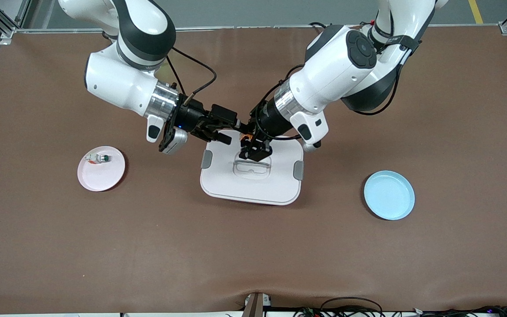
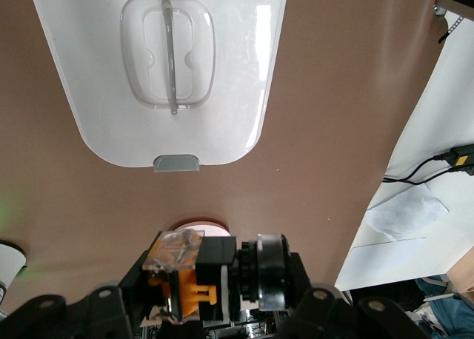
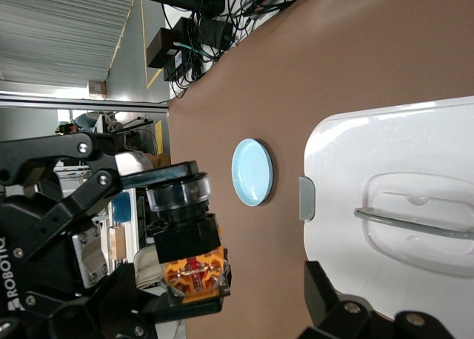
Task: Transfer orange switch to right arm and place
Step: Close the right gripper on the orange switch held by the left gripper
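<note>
1. Brown table [image 1: 253, 246], mat-like top with a few wrinkles along the 6 o'clock edge.
2. White lid [image 1: 253, 187] with grey tabs and a clear handle sits dead centre.
3. Pink plate [image 1: 104, 178] at 9 o'clock, carrying a small green-capped switch [image 1: 97, 158].
4. Blue plate [image 1: 389, 195] at about 4 o'clock.

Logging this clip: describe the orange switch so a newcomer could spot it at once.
Find the white lidded box at the table's middle; the left gripper hangs over it, shut on the orange switch. It is black with orange marks, unlike the green-capped switch lying on the pink plate.
</note>
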`<state>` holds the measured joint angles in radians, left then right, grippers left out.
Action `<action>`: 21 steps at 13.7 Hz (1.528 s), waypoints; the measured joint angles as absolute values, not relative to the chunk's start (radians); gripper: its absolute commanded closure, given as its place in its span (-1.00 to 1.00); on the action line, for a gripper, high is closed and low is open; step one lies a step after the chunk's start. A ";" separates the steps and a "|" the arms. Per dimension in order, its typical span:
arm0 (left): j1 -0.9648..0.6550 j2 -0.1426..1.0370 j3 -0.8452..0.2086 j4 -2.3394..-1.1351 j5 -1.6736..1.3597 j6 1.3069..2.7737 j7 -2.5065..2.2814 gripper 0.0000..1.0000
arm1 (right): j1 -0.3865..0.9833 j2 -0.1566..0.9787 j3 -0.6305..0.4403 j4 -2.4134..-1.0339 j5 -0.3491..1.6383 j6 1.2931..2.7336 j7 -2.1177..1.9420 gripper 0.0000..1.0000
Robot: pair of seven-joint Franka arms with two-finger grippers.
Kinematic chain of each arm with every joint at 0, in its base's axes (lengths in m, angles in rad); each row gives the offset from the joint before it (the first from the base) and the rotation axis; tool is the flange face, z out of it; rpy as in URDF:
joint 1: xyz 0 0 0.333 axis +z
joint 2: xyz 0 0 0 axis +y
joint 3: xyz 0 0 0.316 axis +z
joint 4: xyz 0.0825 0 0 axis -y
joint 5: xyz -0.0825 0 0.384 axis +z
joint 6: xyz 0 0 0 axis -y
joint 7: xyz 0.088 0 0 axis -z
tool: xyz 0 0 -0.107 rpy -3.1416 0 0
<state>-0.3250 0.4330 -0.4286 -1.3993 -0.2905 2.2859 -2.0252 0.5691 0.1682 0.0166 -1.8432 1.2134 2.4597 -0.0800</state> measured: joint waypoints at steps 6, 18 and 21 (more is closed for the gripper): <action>-0.325 0.433 -0.429 -1.399 -0.290 2.287 -2.025 0.49 | 0.575 0.169 0.020 -1.842 1.213 2.459 -0.081 -1.00; -0.325 0.433 -0.429 -1.399 -0.290 2.287 -2.025 0.49 | 0.582 0.235 0.023 -1.753 1.162 2.439 -0.065 -0.15; -0.325 0.433 -0.429 -1.399 -0.290 2.288 -2.025 0.49 | 0.582 0.235 0.023 -1.741 1.142 2.426 -0.061 0.44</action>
<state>-0.3249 0.4331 -0.4285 -1.3989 -0.2905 2.2875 -2.0252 0.5815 0.2353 0.0226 -1.7413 1.1423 2.4263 -0.0607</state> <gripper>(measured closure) 0.273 0.419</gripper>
